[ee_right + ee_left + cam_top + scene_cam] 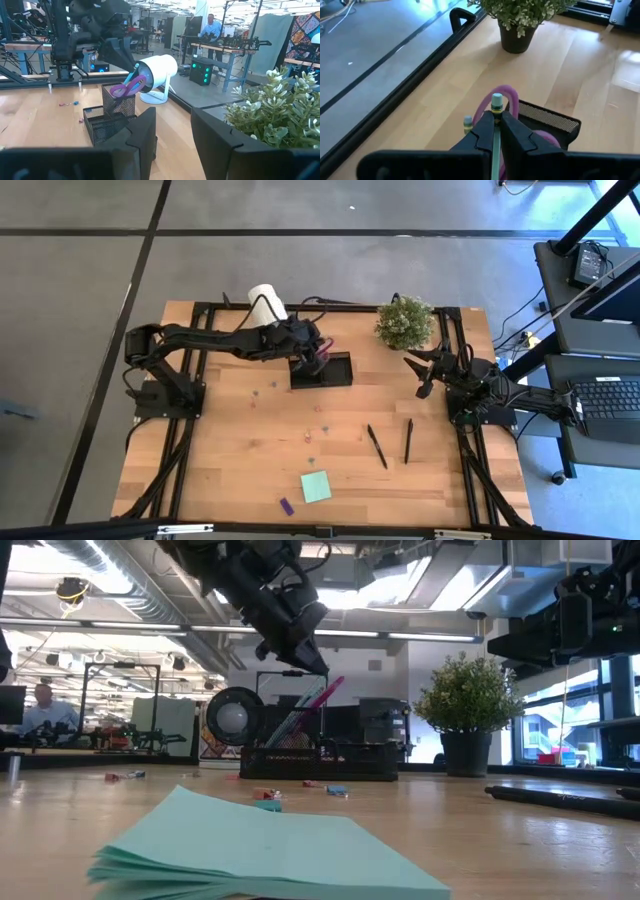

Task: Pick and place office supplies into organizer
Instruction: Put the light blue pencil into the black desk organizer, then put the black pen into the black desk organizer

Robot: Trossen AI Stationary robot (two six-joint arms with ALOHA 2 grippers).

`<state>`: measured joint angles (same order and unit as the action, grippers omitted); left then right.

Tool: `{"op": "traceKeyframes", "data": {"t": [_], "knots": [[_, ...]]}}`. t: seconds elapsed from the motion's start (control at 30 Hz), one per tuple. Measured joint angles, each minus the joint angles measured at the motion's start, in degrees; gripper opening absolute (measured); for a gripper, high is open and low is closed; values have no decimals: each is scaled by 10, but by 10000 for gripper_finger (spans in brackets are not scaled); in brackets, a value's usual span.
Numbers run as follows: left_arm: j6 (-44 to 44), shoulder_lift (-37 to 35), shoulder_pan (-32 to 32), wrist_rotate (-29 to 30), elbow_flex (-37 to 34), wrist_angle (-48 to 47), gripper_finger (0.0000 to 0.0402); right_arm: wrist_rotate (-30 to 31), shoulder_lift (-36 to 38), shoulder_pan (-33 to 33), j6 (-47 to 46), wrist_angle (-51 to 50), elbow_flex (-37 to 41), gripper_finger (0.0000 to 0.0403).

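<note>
Looking straight down, we find the left gripper [312, 352] over the black organizer [335, 372], which sits on the wooden worktop [230, 450] at about 12 o'clock from its centre. Its fingers [515, 135] are pinched tight on a pale green pencil [496, 117], the eraser end poking up between them. Beside that pencil we see the purple-handled scissors [127, 88] standing handle-up in the organizer's taller section, with a grey-blue-tipped pencil [468, 122] next to them.

The right gripper [428, 368] waits at about 3 o'clock near the worktop's edge, just below the small green plant [404, 322]; its fingers [142, 131] stand apart with nothing between them.

Two black pens [377, 446] lie flat at about 4 o'clock, close together but not touching. The mint-green sticky pad [316, 486] rests near 6 o'clock, and a tiny purple piece [286, 506] lies just beside it. A white lamp [266, 300] sits at the far edge, around 11 o'clock.
</note>
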<state>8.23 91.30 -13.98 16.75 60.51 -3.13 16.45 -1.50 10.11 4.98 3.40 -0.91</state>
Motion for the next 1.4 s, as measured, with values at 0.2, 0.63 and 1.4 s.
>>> {"op": "traceKeyframes", "data": {"t": [0.2,0.63,1.4], "knots": [[0,2,0,0,-12,6,18,0,0,0,-3,0,0,129],[-32,3,0,0,-12,-11,31,0,0,0,-18,1,0,129],[-44,-46,2,-47,1,-14,92,0,0,0,-19,1,0,129]]}}
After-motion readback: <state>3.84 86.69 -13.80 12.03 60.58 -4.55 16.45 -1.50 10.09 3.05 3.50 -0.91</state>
